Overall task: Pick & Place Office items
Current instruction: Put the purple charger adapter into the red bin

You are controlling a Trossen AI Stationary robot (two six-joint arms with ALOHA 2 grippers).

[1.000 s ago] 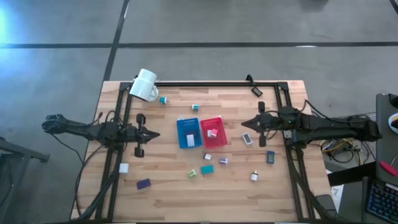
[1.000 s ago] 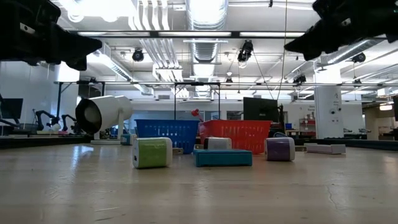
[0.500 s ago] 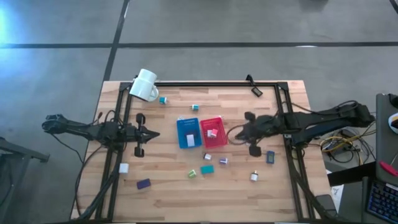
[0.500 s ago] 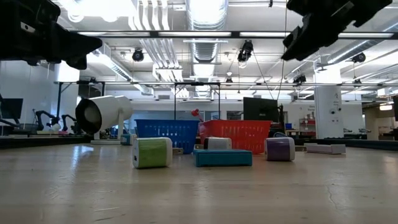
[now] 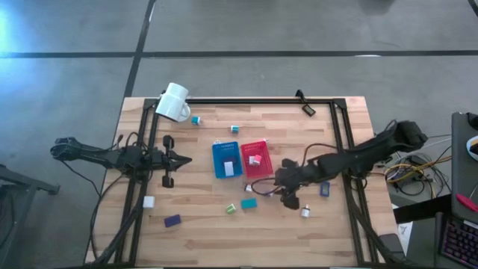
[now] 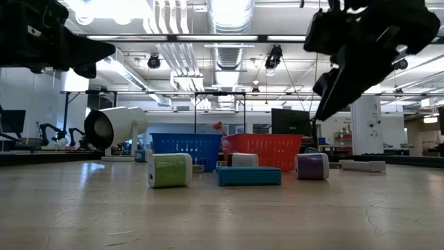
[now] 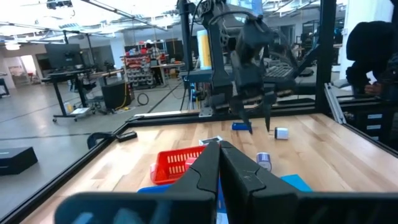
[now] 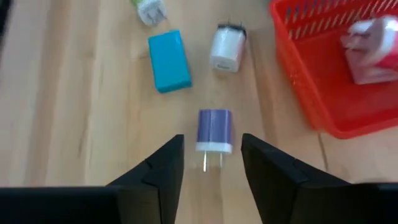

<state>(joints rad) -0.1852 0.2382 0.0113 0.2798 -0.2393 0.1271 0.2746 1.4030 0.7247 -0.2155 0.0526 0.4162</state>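
The right gripper [image 8: 211,165] hangs low over the tabletop [image 5: 202,232] just beside the red tray [image 5: 255,159], its fingers spread with nothing between them, lined up on a purple plug block [image 8: 214,130] that lies flat with its prongs toward the gripper (a grasp looks about to begin, I'd say). Just past that block sit a white block [image 8: 226,43] and a teal block [image 8: 169,60], with a green-and-white one [image 8: 148,10] farther off.

The left gripper [image 5: 187,161] waits on its own side of the tabletop, fingers pressed together and holding nothing.

By my reckoning the sorting has barely begun. The red tray holds two items, pink and white; the blue tray [image 5: 225,160] holds a white piece [image 5: 228,160] and a dark one. Everything else is loose on the wood: two small teal items [image 5: 196,119] near the white mug [image 5: 174,102], a white block [image 5: 149,201] and a dark blue one [image 5: 172,220] by the left arm, and a blue item [image 5: 325,190] and a white one [image 5: 305,212] near the right arm.
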